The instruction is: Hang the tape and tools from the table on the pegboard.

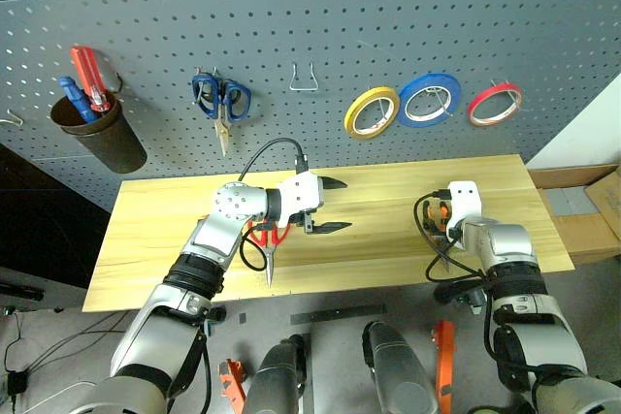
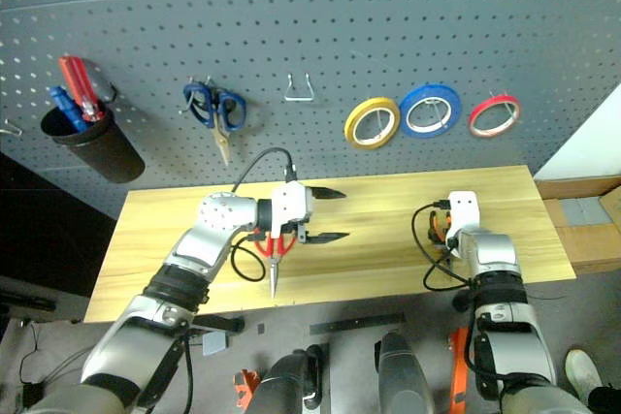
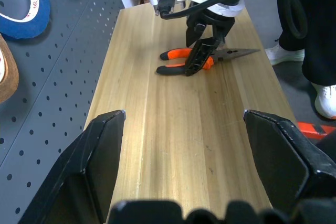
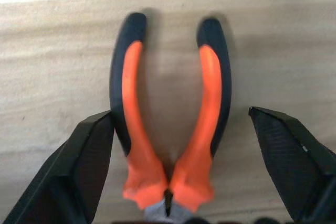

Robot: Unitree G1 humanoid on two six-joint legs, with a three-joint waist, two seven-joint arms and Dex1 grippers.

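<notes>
The right gripper stands with its jaws spread wide and empty, one black finger on either side of the orange-and-black pliers, neither touching them. The pliers lie flat on the light wooden surface directly between the jaws. Their long axis runs along the line the gripper points: the pivot and steel nose sit nearest the wrist, and the two handles splay away toward the pegboard. Closing where they stand, the jaws would likely meet the handles across their narrow waist, just past the pivot.

The left gripper, too, has its jaws wide apart and holds nothing. It hovers over the middle of the surface, pointing across toward the right arm, well apart from the pliers. Just below its wrist lie the red-handled scissors, blades pointing toward the surface's near edge, so the left arm is the nearer one to them.

On the pegboard the red tape already hangs at the right, beside a blue roll and a yellow roll. The pliers look to be the next tool to go up.
</notes>
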